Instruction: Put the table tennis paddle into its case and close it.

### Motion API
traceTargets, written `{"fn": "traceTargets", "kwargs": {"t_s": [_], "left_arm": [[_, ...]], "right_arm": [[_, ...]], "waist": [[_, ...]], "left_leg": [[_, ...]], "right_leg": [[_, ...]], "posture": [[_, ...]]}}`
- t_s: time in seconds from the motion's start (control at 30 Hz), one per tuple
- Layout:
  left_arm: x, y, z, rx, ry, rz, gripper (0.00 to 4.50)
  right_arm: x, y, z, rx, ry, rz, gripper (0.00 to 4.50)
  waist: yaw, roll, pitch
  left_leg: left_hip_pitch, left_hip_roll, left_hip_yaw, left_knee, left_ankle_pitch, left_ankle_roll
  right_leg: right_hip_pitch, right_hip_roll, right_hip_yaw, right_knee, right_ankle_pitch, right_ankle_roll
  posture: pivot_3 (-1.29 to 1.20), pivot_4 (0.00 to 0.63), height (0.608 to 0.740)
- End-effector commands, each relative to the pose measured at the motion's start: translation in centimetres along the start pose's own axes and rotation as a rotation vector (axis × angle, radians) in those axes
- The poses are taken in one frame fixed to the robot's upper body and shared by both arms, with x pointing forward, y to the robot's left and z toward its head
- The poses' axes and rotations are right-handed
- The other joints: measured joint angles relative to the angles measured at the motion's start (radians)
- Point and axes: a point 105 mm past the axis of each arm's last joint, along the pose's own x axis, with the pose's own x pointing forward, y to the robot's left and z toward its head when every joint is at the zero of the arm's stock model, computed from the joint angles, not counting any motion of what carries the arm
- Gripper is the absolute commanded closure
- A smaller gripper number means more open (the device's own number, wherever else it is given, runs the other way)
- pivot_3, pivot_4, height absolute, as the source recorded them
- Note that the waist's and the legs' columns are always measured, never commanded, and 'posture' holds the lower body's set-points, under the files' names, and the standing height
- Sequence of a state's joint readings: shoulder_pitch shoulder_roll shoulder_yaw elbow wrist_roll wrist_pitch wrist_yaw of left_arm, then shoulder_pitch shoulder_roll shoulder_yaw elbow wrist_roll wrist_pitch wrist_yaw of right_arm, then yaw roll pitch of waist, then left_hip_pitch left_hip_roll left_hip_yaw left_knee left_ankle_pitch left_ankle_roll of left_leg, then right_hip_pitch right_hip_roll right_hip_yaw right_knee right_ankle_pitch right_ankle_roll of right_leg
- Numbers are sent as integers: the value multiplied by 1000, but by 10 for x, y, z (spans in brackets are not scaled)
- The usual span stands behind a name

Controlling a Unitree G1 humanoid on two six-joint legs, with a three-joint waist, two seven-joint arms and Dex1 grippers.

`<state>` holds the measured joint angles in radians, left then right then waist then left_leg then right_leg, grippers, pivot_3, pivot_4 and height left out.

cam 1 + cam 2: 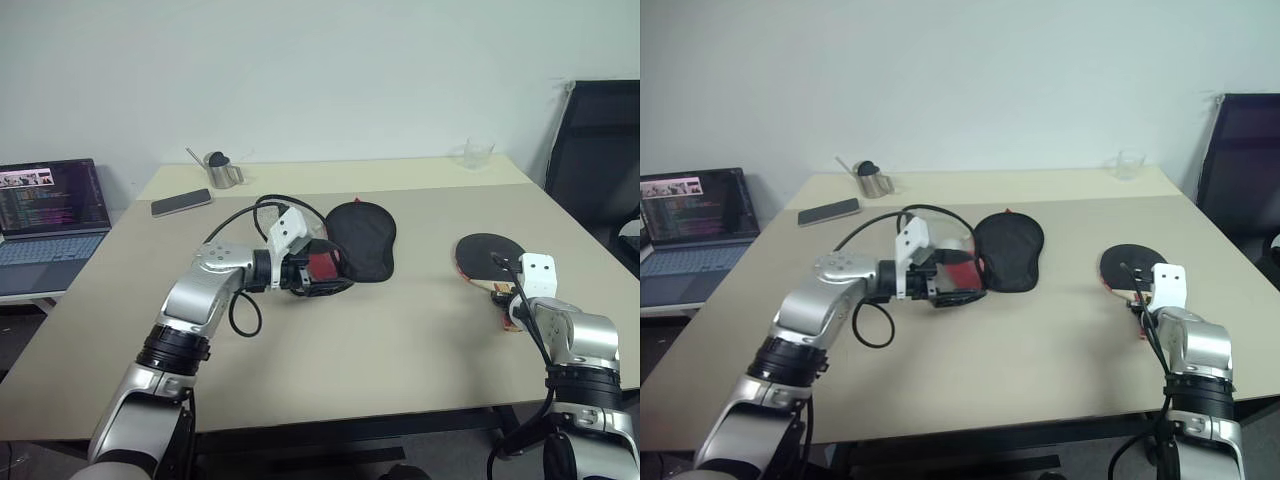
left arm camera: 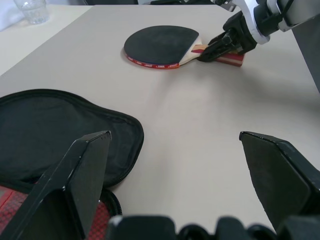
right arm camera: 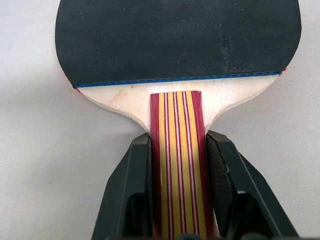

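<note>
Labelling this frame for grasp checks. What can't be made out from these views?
- Right gripper jaws flank the tan striped handle of the black-faced table tennis paddle; the handle's end is cut off by the right wrist view's edge.
- Black and red fabric zip case: its red lower part is partly hidden behind the open left gripper; zip state unclear.
- Laptop screen text: too small in the head views.

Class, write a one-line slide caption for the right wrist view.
Right claw closed on the striped handle of the table tennis paddle, which lies flat on the table.
</note>
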<state>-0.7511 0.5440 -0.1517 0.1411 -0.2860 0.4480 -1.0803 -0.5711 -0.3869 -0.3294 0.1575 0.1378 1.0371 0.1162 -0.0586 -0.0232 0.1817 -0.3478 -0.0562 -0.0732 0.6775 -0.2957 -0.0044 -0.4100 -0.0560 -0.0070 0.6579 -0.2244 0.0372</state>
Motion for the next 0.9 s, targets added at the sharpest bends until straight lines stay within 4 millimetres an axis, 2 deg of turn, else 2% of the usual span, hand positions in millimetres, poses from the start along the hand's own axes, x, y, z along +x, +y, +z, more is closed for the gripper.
{"fn": "traceTargets", "kwargs": {"t_s": [0.03, 0.13, 0.27, 0.43, 0.57, 0.7, 0.9], "left_arm": [[-12, 7, 13, 49, -31, 44, 0], [-18, 11, 10, 48, -18, 72, 0], [-32, 16, 4, 41, 3, 125, 0], [-52, 24, -6, 31, 47, 205, 0], [-57, 20, -9, 23, 52, 224, 0], [-60, 12, -10, 14, 53, 239, 0], [-67, 0, -11, -5, 63, 266, 0]], "right_arm": [[-12, 29, 44, 3, -129, 74, 3399], [-19, 45, 72, 20, -202, 101, 3399], [-30, 81, 106, 17, -288, 154, 3399], [-32, 133, 131, 15, -331, 258, 3399], [-23, 177, 135, -1, -334, 315, 3399], [-16, 217, 129, -3, -318, 374, 3399], [-6, 247, 113, -15, -278, 409, 3399]], "waist": [[0, 1, 1], [1, 5, 3], [5, 5, 3], [6, 6, 3], [7, 6, 3], [4, 6, 3], [5, 6, 3]], "left_leg": [[0, 0, 0, 0, 0, 0], [-4, 1, 1, -1, 0, 0], [-17, 0, 0, 0, 0, -1], [-34, 0, 0, 0, 2, -5], [-37, -1, 0, -1, 3, -5], [-37, -1, 0, -1, 3, -5], [-37, -1, 0, -1, 2, -5]], "right_leg": [[-1, 0, 0, 0, 0, 0], [-6, 0, 1, 1, 1, -2], [-20, 0, 1, 5, 5, -8], [-37, -1, 3, 4, 5, -9], [-38, -2, 2, 2, 5, -9], [-39, -2, 3, 2, 5, -9], [-39, -2, 3, 2, 5, -9]], "posture": [[0, 150, 740], [0, 150, 740], [0, 150, 740], [0, 150, 740], [0, 150, 740], [0, 150, 740], [0, 150, 740]]}}
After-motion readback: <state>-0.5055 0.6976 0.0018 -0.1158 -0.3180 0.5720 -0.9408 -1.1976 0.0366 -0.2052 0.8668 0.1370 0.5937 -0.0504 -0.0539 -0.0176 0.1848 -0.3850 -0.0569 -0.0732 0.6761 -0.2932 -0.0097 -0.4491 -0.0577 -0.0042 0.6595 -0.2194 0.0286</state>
